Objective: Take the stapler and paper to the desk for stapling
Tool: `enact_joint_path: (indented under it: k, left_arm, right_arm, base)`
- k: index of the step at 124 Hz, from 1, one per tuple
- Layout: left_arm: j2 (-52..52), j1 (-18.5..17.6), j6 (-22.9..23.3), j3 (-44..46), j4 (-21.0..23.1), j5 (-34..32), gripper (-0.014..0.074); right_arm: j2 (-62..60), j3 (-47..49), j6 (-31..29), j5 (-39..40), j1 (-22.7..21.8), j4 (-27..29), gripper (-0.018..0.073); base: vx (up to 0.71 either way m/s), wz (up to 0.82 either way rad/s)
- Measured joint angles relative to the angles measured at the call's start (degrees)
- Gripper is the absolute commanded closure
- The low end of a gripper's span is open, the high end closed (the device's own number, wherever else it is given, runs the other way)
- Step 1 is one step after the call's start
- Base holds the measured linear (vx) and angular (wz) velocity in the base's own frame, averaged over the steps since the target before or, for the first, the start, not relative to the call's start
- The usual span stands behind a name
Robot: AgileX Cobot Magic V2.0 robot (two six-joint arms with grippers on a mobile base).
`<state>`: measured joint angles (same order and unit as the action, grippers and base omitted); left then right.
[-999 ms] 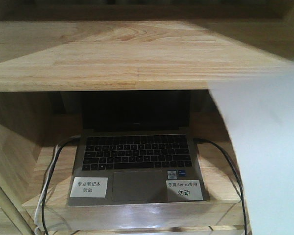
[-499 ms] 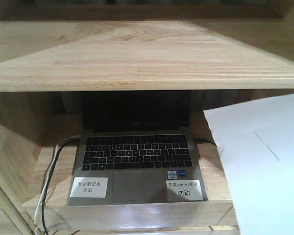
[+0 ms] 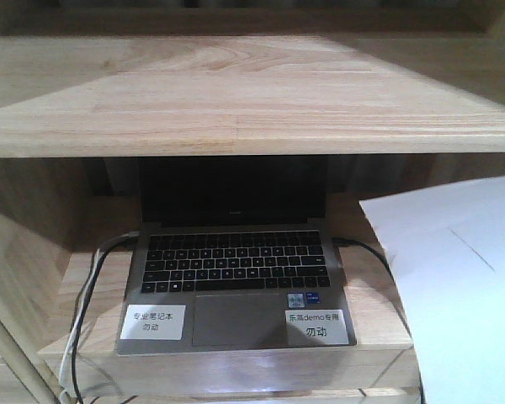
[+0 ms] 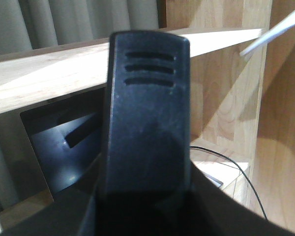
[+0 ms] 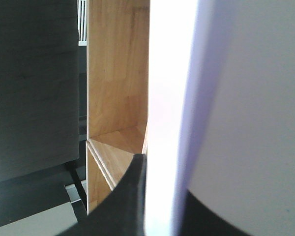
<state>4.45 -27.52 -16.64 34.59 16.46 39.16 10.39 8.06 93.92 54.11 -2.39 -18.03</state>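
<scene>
**Both Grippers Loaded in Front of the Shelf Unit**

The left gripper [image 4: 147,216] is clamped on the stapler [image 4: 147,113]. The stapler stands upright between the dark finger masses and fills the middle of the left wrist view. Only its black back with three grooves shows. The contact faces are lost in shadow at the bottom edge.

The right gripper [image 5: 162,201] is closed on the paper [image 5: 236,98], which runs edge-on between two dark fingers. The fingertips are cut off by the frame, and the sheet is blurred and overexposed. A dark mass [image 5: 34,83] at the left of that view cannot be identified.

Neither gripper shows in the front view. There the paper enters from the right, cut off by the right and bottom edges. It bears a faint short line and hides part of the right cable [image 3: 377,255].

The wooden shelf unit [image 3: 252,109] has light, grained boards. Its lower compartment holds an open laptop [image 3: 236,269] with a dark screen and two white labels [image 3: 152,321]. Grey curtains [image 4: 54,24] hang behind.
</scene>
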Motion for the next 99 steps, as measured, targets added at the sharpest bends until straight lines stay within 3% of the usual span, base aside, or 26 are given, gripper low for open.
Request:
enact_joint_path:
  k: [99]
  left_arm:
    - [0.00, 0.00, 0.00, 0.00, 0.00, 0.00, 0.0603]
  right_arm:
    - [0.00, 0.00, 0.00, 0.16, 0.00, 0.13, 0.0565]
  base:
    - [0.00, 0.01]
